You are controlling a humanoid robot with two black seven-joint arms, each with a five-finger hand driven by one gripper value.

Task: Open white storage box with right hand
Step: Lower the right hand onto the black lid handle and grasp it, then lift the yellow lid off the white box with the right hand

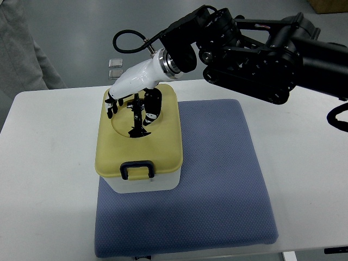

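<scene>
Blue-grey mat [217, 185], near edge closest to camera, lies flat on white table [49, 163]. Mat's back-left corner carries the storage box [142, 182]: white body, pale yellow lid [163, 136], dark blue latch [136, 169] on the front face, lid down and seated.

Right hand [136, 106] over rear half of lid. White palm shell, dark fingers [152, 104] pointing down, loosely spread, tips at or just above the lid surface; contact not certain from this angle. Nothing held. Fingers sit within the shallow round recess in the lid top, well back from the latch.

Outward: silver wrist ring joins white shell to the black right arm [261, 54], which runs in from the right edge across the upper frame. Black cable [125, 41] loops above the wrist.

Beyond table's far edge, on grey floor: two small pale square items [115, 67], too small to identify. Upper left corner: a person's grey sleeve [22, 49], just behind the table.

Left arm not visible.
</scene>
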